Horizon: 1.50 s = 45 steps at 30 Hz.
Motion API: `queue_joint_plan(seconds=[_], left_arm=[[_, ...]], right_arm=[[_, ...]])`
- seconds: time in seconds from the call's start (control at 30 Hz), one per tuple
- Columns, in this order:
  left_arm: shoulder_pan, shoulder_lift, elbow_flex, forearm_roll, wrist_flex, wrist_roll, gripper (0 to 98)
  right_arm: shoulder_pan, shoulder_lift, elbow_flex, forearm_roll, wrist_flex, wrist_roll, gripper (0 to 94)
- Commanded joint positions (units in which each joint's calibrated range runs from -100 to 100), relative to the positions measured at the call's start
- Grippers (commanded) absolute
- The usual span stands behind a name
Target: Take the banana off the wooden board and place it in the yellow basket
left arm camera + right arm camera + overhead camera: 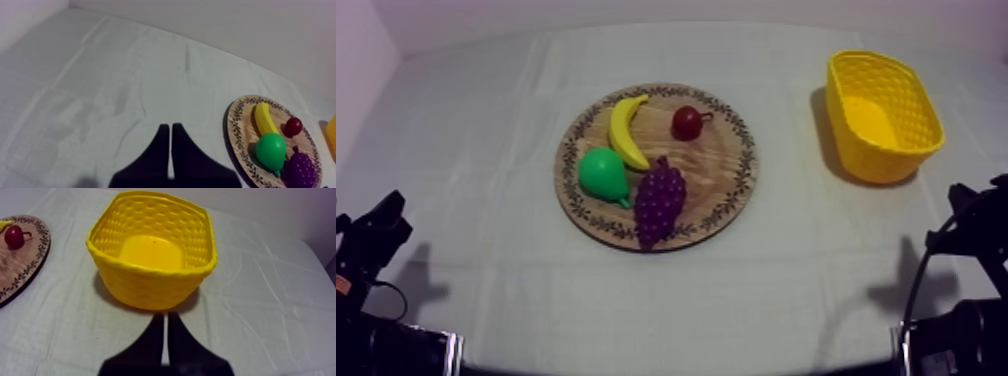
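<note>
A yellow banana (625,130) lies on the upper left part of the round wooden board (731,190) at the table's middle; the left wrist view has the banana (265,119) on the board (238,131) too. The yellow basket (881,115) stands empty at the far right. My left gripper (381,228) rests low at the left edge, shut, well short of the board; its fingers (170,131) lie together as a wedge. My right gripper (968,205) is raised at the right, its fingers (165,319) together, just in front of the basket (152,250).
On the board with the banana are a green pear (603,175), a purple bunch of grapes (659,200) and a small red fruit (687,122). Grey-white cloth (496,120) covers the table, with open room between board and basket.
</note>
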Motion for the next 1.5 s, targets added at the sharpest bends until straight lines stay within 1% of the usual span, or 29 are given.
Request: queue_joint_plan(seconds=[0.0,0.53,0.63,0.73,0.8,0.9,0.97,1.13,1.3,1.47], left_arm=[[0.0,-0.03,0.03,-0.02,0.0,0.01,0.1],[0.0,-0.03,0.03,-0.02,0.0,-0.01,0.1],[0.0,-0.03,0.03,-0.02,0.0,-0.01,0.1],[0.0,-0.03,0.03,-0.02,0.0,-0.01,0.1],[0.0,-0.03,0.03,-0.02,0.0,-0.01,0.1],[0.0,-0.03,0.03,-0.02,0.0,0.02,0.1],[0.0,-0.03,0.03,-0.02,0.0,0.0,0.1],[0.0,-0.03,0.03,-0.02,0.0,0.0,0.1],[0.0,-0.03,0.03,-0.02,0.0,-0.01,0.1],[0.0,-0.03,0.03,-0.02,0.0,-0.01,0.1]], right_arm=[[-0.01,-0.02,0.02,-0.02,-0.1,0.12,0.3],[-0.04,-0.02,0.02,-0.02,-0.27,-0.02,0.3],[-0.14,-0.02,0.02,-0.08,-1.37,-1.45,0.3],[-1.21,1.67,-0.61,0.7,-1.81,-2.89,0.3],[-1.9,5.09,-3.53,1.12,-2.47,-3.55,0.3],[-2.38,14.43,-12.42,1.44,-3.23,-4.35,0.3],[-2.22,21.9,-20.77,1.18,-2.39,-4.72,0.3],[-2.56,40.03,-44.42,0.97,4.7,-6.8,0.3],[-6.17,54.84,-64.51,4.03,12.84,-13.06,0.3],[-12.77,67.81,-79.98,8.9,20.93,-20.33,0.3]])
